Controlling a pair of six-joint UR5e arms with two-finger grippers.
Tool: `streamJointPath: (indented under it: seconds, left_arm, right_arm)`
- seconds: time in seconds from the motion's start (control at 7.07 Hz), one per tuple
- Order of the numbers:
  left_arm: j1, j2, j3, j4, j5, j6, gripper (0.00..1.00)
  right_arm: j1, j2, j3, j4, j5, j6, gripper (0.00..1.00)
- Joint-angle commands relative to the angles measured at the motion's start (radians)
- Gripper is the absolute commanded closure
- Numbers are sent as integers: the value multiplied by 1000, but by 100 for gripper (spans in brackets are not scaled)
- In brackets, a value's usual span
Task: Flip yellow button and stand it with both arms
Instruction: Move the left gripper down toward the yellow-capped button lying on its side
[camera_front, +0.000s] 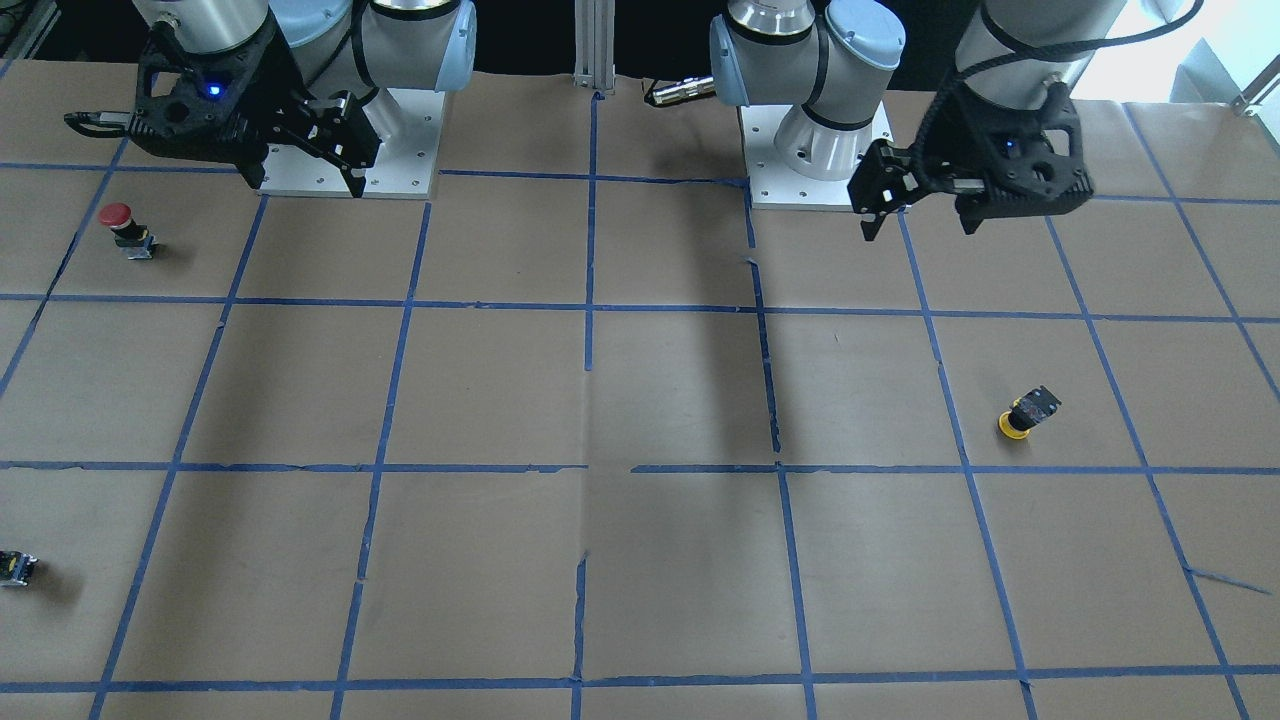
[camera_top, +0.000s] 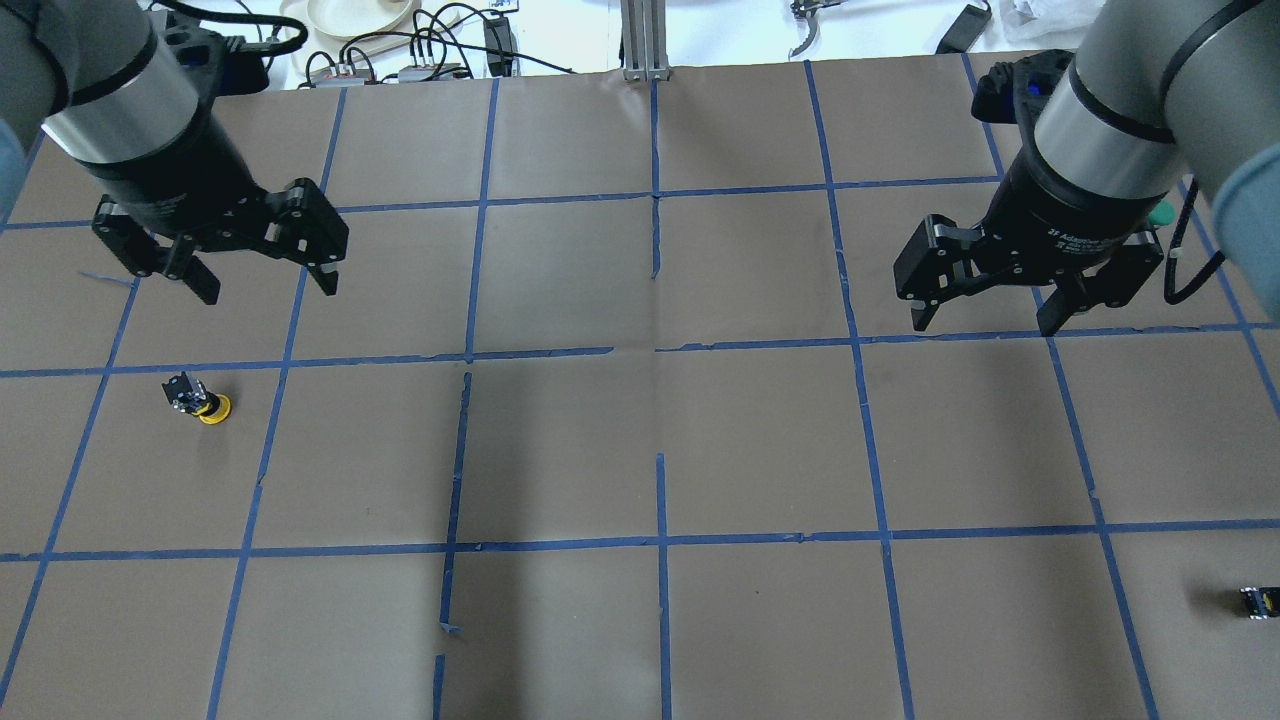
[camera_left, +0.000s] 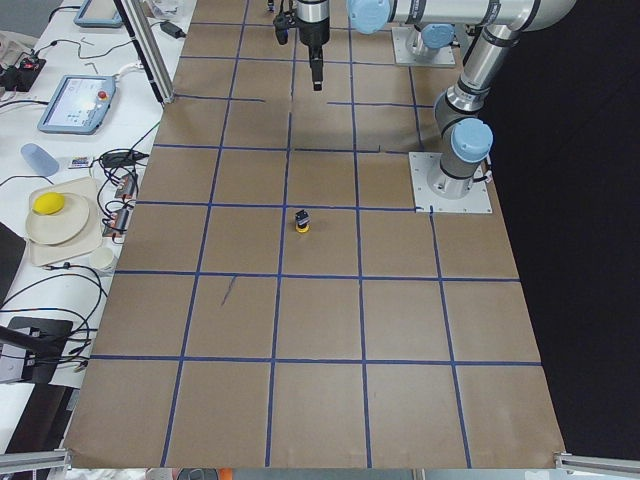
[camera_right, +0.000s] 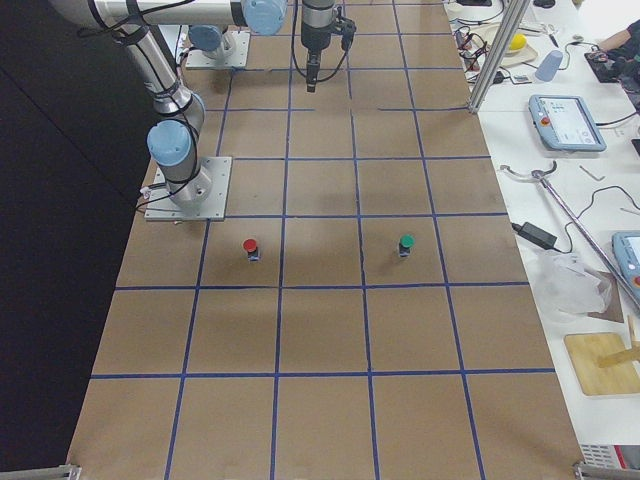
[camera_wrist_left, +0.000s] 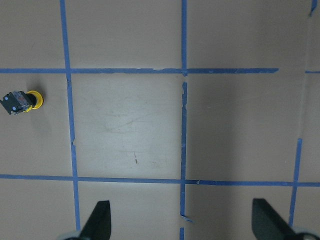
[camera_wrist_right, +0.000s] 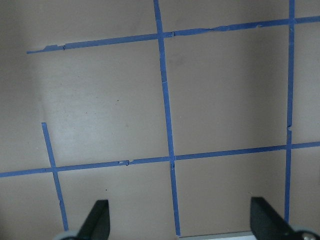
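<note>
**Left gripper.** The left black two-finger gripper (camera_top: 265, 286) has its jaws spread wide apart. They hold nothing and touch nothing. In the left wrist view both fingertips (camera_wrist_left: 98, 220) frame bare paper only. The left silver-grey jointed arm (camera_top: 110, 110) carries the gripper high above the counter, wrist pointing downward.

**Right gripper.** The right black two-finger gripper (camera_top: 985, 320) is likewise wide apart, empty and clear of any surface. The right silver-grey jointed arm (camera_top: 1120, 110) holds it aloft in a matching downward-pointing pose on the opposite side.

**Task item.** The small yellow-capped push-button with black cylindrical body (camera_top: 200, 400) sits on the brown paper-covered counter with blue tape grid (camera_top: 760, 440). It lies inside a grid square on the robot's left side, farther from the robot than the left gripper and well apart from it. It appears to rest on its yellow cap, with the black body and contact block uppermost. In the left wrist view it is at the far left edge, outside the span of the jaws.

**Other items.**
- A red-capped push-button (camera_front: 122, 228) stands on the robot's right side, near the right arm's base plate.
- A green-capped push-button (camera_right: 406, 243) stands in a square farther out from the red one.
</note>
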Motion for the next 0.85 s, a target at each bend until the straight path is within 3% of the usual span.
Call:
streamJointPath:
  seconds: [0.0, 0.42, 0.71]
  left_arm:
    - [226, -20, -122, 84, -3, 177, 6]
    - [310, -70, -359, 468, -3, 548, 5]
    - [370, -129, -403, 559, -2, 978, 2]
  right_arm:
    - [0, -1, -1, 0, 0, 0, 0]
    - [0, 0, -1, -6, 0, 0, 0]
    - [0, -1, 2, -6, 0, 0, 0]
